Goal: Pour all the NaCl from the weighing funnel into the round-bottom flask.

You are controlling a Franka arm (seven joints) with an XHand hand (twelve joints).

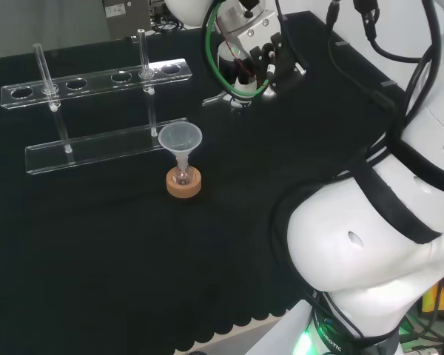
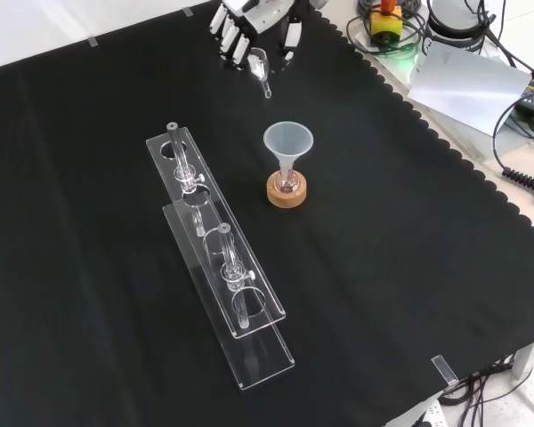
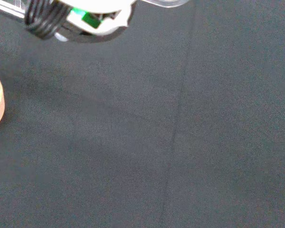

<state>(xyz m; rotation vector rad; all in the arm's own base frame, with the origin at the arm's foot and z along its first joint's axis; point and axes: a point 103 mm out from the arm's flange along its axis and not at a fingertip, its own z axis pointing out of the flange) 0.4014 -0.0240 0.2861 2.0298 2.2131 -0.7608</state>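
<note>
The black cloth (image 2: 400, 267) carries a clear rack (image 2: 215, 267) and, beside it, the cork ring (image 2: 287, 190), taken here as the landmark. On that ring sits the small round-bottom flask (image 2: 287, 184) with a plastic funnel (image 2: 288, 142) standing in its neck. Well beyond the cork ring in the front view, the hand (image 2: 249, 20) hangs at the cloth's far edge, fingers curled about the weighing funnel (image 2: 261, 69), its stem pointing down toward the ring. To do this step well, the hand should likely carry the stem over the funnel's mouth, keep it level until centred, then tip slowly.
</note>
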